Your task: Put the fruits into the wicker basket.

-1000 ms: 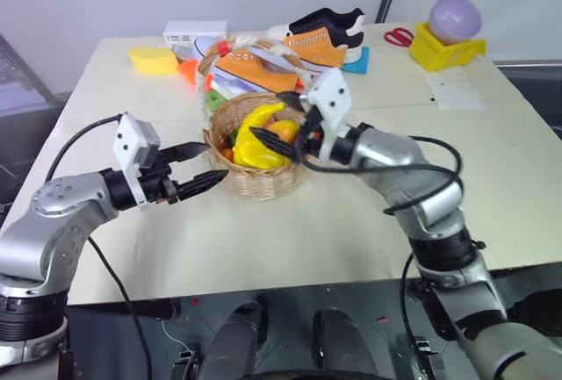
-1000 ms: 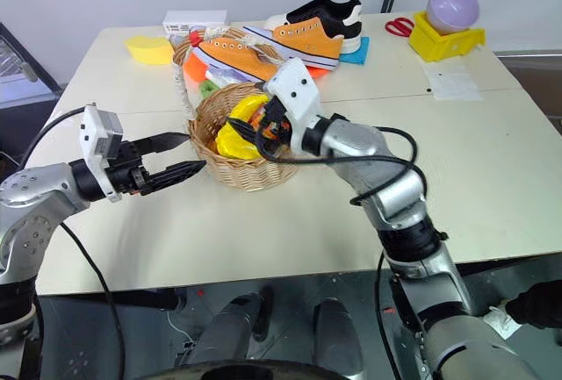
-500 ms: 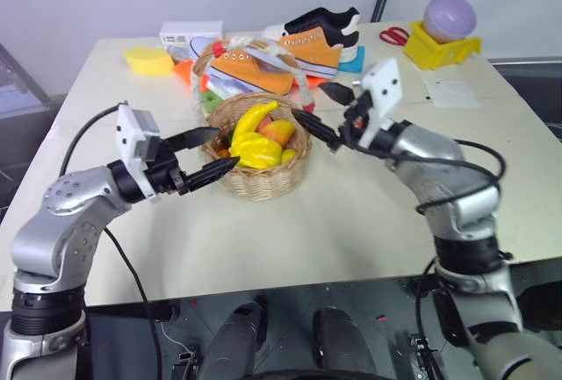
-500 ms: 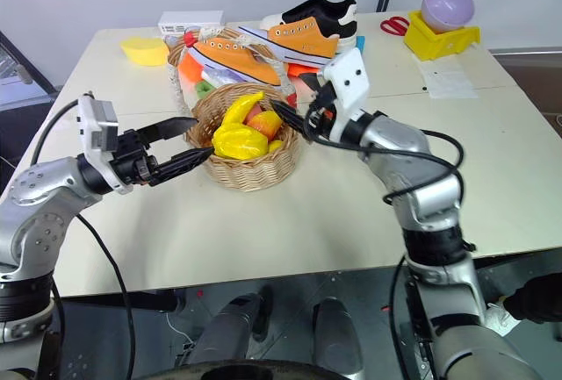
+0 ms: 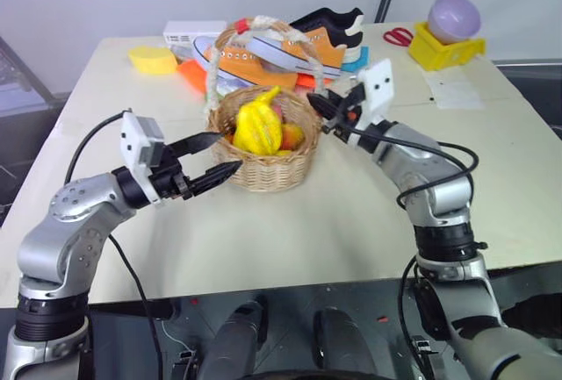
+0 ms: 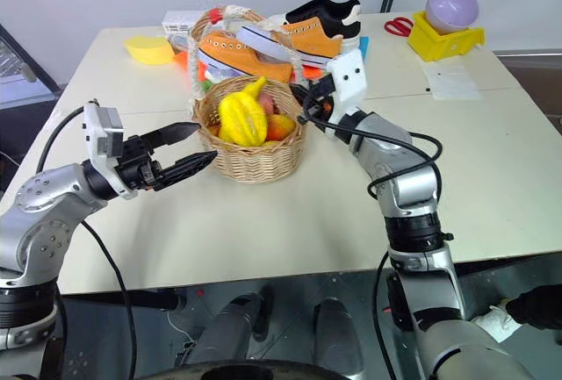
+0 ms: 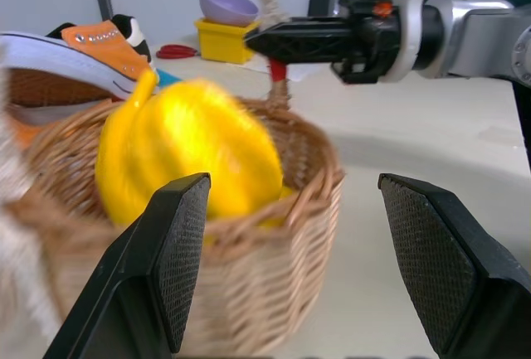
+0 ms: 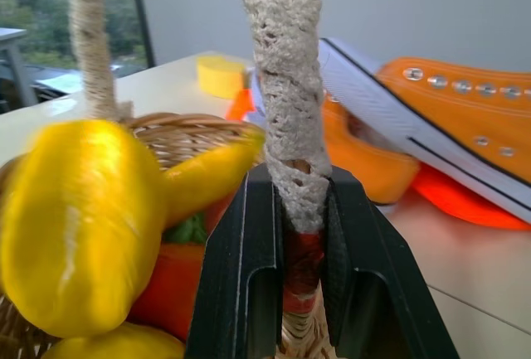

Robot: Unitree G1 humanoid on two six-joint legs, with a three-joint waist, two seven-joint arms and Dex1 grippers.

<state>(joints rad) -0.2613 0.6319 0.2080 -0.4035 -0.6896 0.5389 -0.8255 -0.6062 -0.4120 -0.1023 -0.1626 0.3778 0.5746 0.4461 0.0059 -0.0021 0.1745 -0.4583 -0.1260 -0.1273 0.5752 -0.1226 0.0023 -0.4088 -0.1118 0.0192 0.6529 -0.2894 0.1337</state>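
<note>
We see our right gripper (image 6: 305,104) with jaws clamped on the basket's handle (image 8: 286,127) low at its right foot, so the basket (image 5: 268,166) lies left of that arm. The lumpy yellow fruit (image 5: 255,125) and banana (image 8: 203,172) sit inside, mid-desk. Our left gripper (image 5: 215,156) waits beside the rim, jaws open and empty.

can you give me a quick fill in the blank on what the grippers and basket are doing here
1. The right gripper is shut on the basket's ____.
2. The left gripper is ____, beside the wicker basket.
3. The banana and the lumpy yellow fruit lie ____ the basket.

Missing words: handle; open; inside
</note>
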